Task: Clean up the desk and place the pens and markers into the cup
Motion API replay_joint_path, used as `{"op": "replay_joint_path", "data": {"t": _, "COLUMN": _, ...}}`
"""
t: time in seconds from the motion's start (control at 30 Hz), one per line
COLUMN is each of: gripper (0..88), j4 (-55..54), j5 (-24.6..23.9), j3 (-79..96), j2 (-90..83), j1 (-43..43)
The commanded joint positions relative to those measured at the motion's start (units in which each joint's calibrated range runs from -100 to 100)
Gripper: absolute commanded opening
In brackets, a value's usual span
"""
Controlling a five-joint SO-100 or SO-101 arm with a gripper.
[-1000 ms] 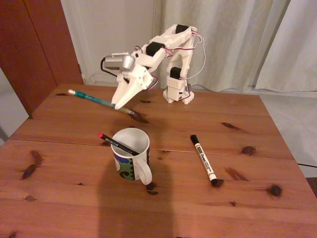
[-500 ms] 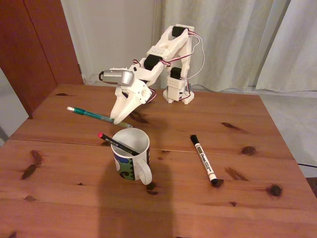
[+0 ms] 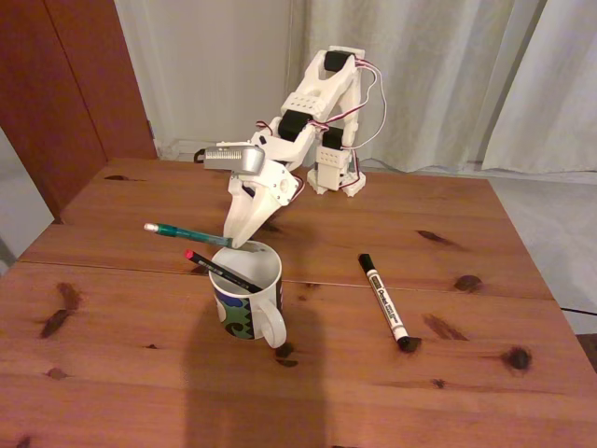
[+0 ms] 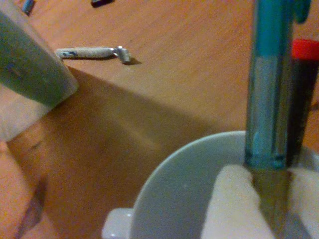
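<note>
While the arm reaches out from its base, the scene reads as follows.

Gripper: the gripper [image 3: 241, 238] is clamped on the teal-green pen [image 3: 187, 233]; in the wrist view the pale fingertips [image 4: 227, 204] pinch the barrel [image 4: 266, 89] near one end.

Held pen: it lies nearly level, sticking out to the left of the jaws in the fixed view, with its pale tip farthest from them.

Cup: the cup [image 3: 244, 317] stands directly beneath the jaws, its rim just under the fingertips; its handle points toward the camera in the fixed view.

Black pen: the black pen [image 3: 222, 272] with the red end is already leaning inside the cup, its red end poking over the rim just below and left of the jaws.

Marker: the marker [image 3: 384, 301] lies flat on the desk [image 3: 448, 392], well apart to the right of the jaws in the fixed view.

Step, as I judge it: 1 of 3 items is stowed, and the 2nd is poised for dropping.

Risk 1: let go this flat, the pen may bridge the rim and tip outward, because most of its length hangs beyond the cup.

Risk 2: tilting it could strike the leaning pen or nudge the cup.
</note>
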Motion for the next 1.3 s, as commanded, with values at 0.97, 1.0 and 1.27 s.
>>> {"op": "replay_joint_path", "data": {"t": 0.97, "gripper": 1.1, "j4": -1.9, "j5": -0.3, "j3": -0.6, "j2": 5.7, "j1": 0.8}}
{"op": "replay_joint_path", "data": {"t": 1.0, "gripper": 1.2, "j4": -1.9, "j5": -0.3, "j3": -0.6, "j2": 5.7, "j1": 0.8}}
{"op": "replay_joint_path", "data": {"t": 1.27, "gripper": 2.1, "j4": -1.9, "j5": -0.4, "j3": -0.6, "j2": 5.8, "j1": 2.0}}
